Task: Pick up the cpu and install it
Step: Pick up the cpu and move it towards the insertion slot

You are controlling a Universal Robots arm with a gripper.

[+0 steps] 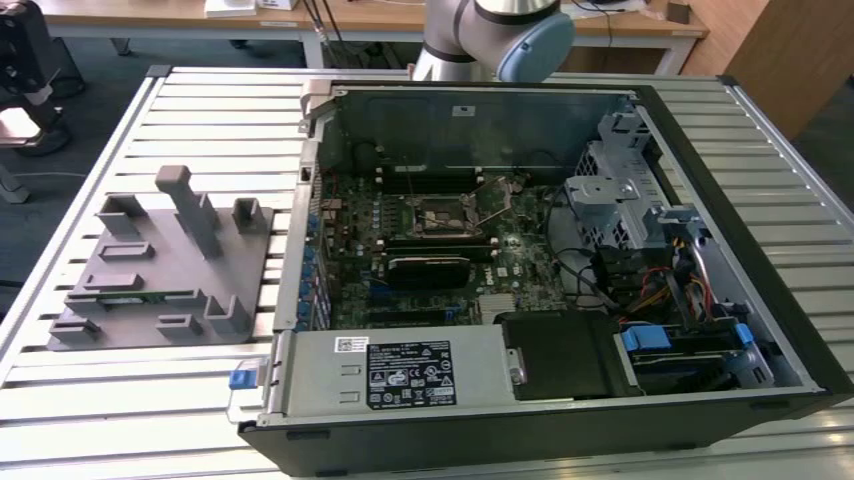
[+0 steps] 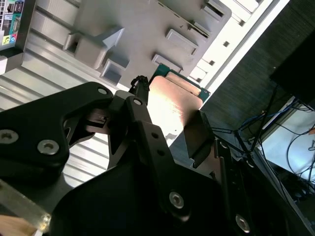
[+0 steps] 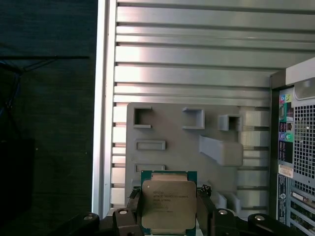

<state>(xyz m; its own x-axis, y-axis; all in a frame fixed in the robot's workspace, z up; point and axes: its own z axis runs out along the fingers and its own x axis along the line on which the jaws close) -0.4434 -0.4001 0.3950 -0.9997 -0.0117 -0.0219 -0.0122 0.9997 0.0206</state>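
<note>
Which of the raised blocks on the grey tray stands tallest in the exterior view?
The narrow post near the middle of the tray. It rises well above the short, squat blocks around it.

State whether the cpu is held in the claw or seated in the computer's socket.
Held. In both wrist views the claw grips the cpu by its edges, with the grey parts tray behind it.

Smooth, softly shiny metal tops the cpu point(image 3: 169, 204); the fingers point(image 2: 198, 137) are matt black, the holder point(image 3: 170, 132) matt grey plastic, the table point(image 3: 197, 73) ribbed metal.
</note>
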